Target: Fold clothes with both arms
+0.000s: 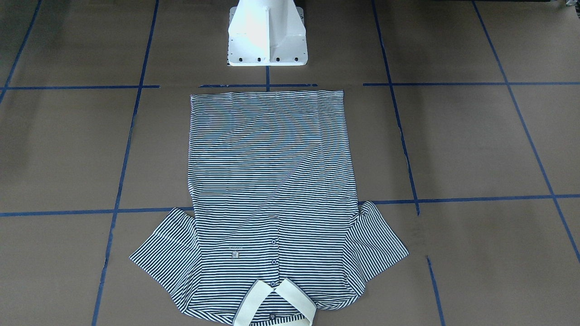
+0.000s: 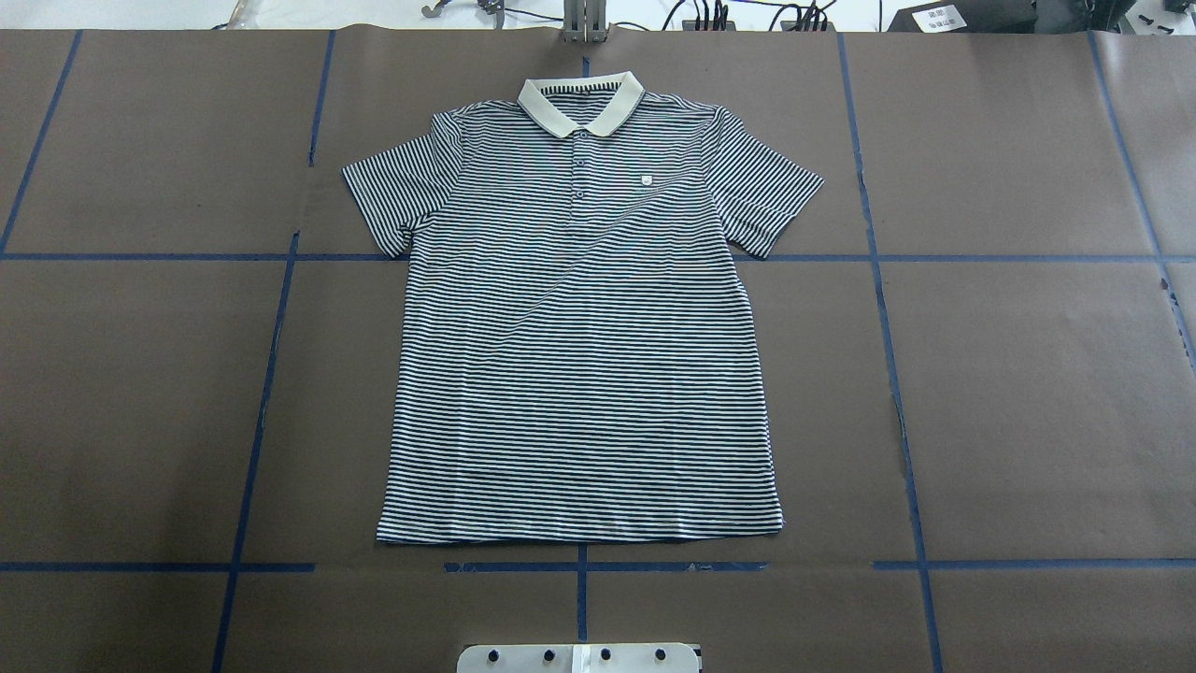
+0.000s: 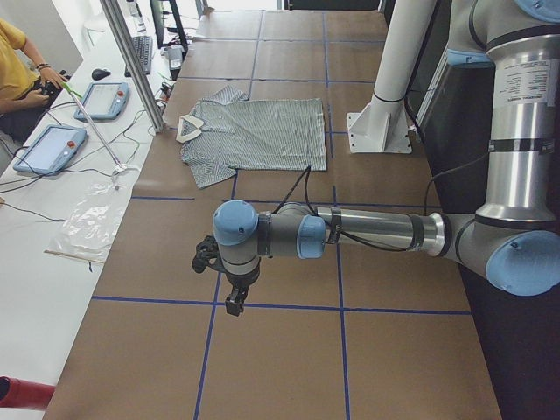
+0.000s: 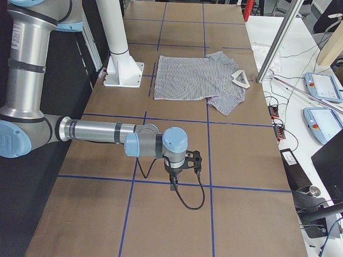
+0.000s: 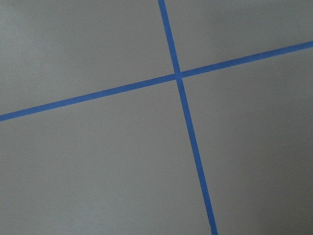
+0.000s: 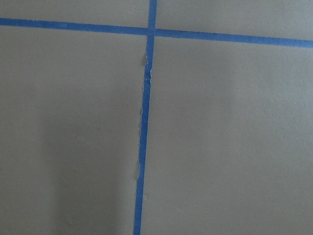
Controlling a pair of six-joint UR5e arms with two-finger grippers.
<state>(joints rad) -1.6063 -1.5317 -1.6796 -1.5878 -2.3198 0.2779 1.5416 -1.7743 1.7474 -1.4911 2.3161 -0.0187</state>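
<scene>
No lettering can be read. The small chest logo (image 2: pixel 645 178) on the navy-and-white striped polo shirt (image 2: pixel 579 355) is too small; the white label (image 3: pixel 523 83) on the silver-grey left arm (image 3: pixel 514 149) is blurred.

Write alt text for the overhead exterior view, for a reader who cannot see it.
A navy-and-white striped polo shirt lies flat and face up on a brown table marked with a blue tape grid. Its cream collar points to the far edge, and its hem lies near the white robot base at the bottom edge.
</scene>
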